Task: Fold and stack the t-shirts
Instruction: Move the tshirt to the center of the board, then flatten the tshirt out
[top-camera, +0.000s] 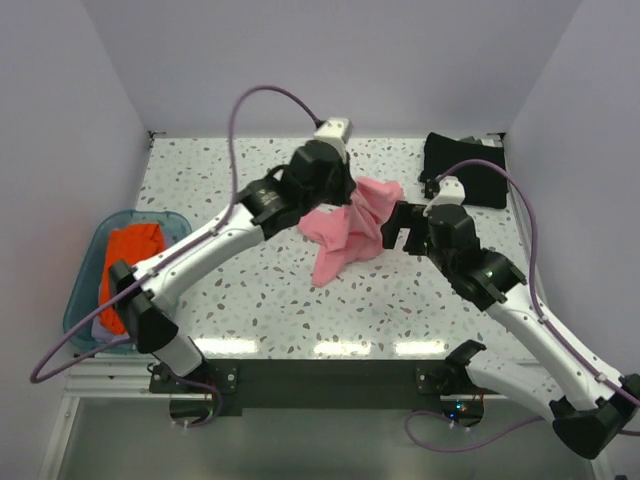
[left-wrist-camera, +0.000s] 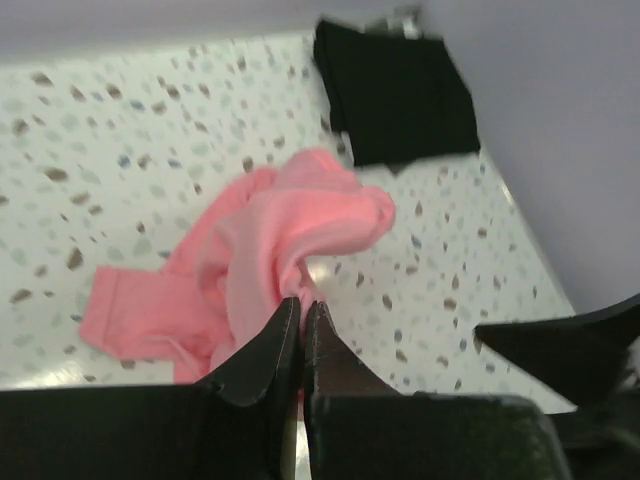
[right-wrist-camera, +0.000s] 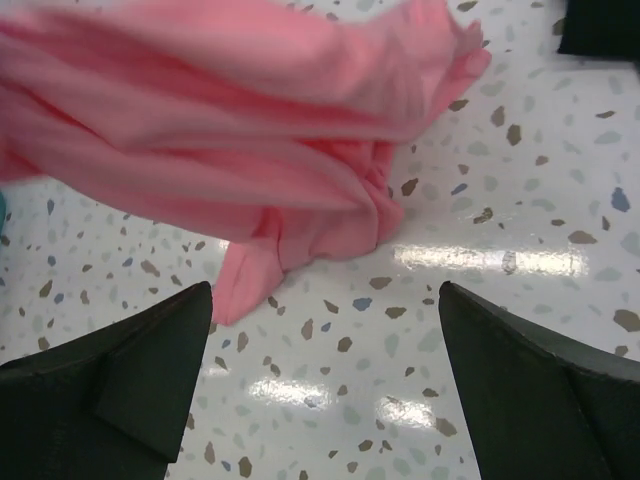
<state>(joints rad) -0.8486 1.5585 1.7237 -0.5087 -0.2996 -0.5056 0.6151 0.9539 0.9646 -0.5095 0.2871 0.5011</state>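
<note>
A salmon-pink t-shirt (top-camera: 345, 228) lies crumpled in the middle of the speckled table, part of it lifted. My left gripper (top-camera: 352, 196) is shut on a fold of its cloth; in the left wrist view the closed fingertips (left-wrist-camera: 302, 312) pinch the pink shirt (left-wrist-camera: 270, 240). My right gripper (top-camera: 400, 228) is open and empty, just right of the shirt; in the right wrist view its fingers (right-wrist-camera: 150, 350) stand wide over bare table below the pink shirt (right-wrist-camera: 230, 120). A black t-shirt (top-camera: 465, 167) lies folded square at the back right, also in the left wrist view (left-wrist-camera: 395, 90).
A translucent blue tub (top-camera: 88, 262) with orange cloth (top-camera: 130, 270) in it stands on the table at its left edge. Walls close in at the back and on both sides. The table's near edge (top-camera: 330, 348) runs by the arm bases.
</note>
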